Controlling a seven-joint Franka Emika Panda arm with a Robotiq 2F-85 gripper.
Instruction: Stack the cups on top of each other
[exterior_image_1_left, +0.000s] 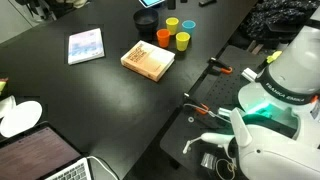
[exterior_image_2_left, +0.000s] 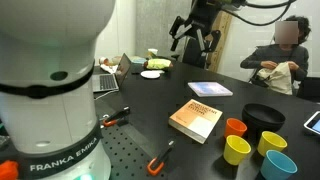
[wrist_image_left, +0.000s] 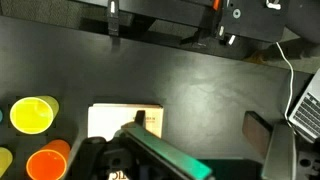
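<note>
Pincer (exterior_image_2_left: 194, 45) open, empty, high over bench (exterior_image_2_left: 160, 92); cups (exterior_image_2_left: 237, 150) packed tight nr book (exterior_image_2_left: 195, 120), so you may knock neighbours when descending.

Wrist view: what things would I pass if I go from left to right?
yellow cup → tan book → laptop, only its corner showing at the right edge.
</note>
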